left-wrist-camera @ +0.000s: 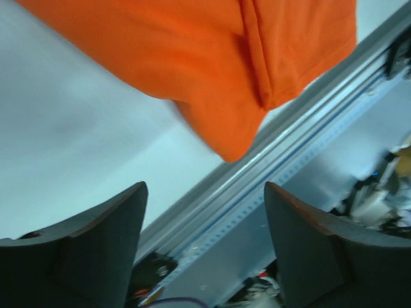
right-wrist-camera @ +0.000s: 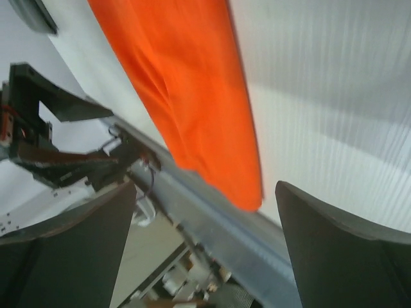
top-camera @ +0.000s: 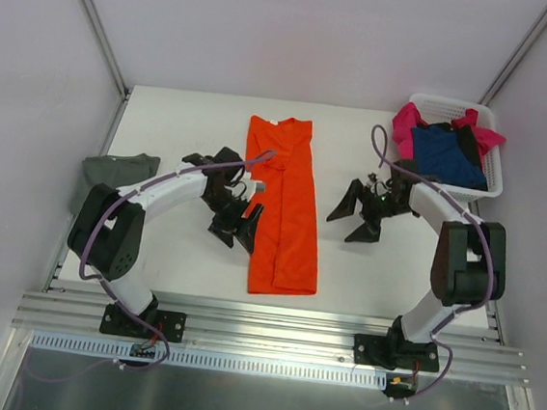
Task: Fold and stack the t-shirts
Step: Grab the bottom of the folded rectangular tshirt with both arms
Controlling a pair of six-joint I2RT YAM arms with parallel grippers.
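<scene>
Left gripper (top-camera: 237, 229) and right gripper (top-camera: 352, 222) hover either side of the orange t-shirt (top-camera: 287, 216), jaws spread and empty. It lies mid-bench, folded into a long, smooth strip, collar toward the far edge. At the far right corner, a white basket (top-camera: 490, 183) holds the crumpled navy t-shirt (top-camera: 445, 156) and magenta t-shirt (top-camera: 408, 117); the grey-green t-shirt (top-camera: 120, 169) lies folded at the left edge

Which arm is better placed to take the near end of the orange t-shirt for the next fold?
Left, probably. The left gripper is open right beside the orange t-shirt, at its left edge. The right gripper, also open, stands apart from it across bare table.
</scene>
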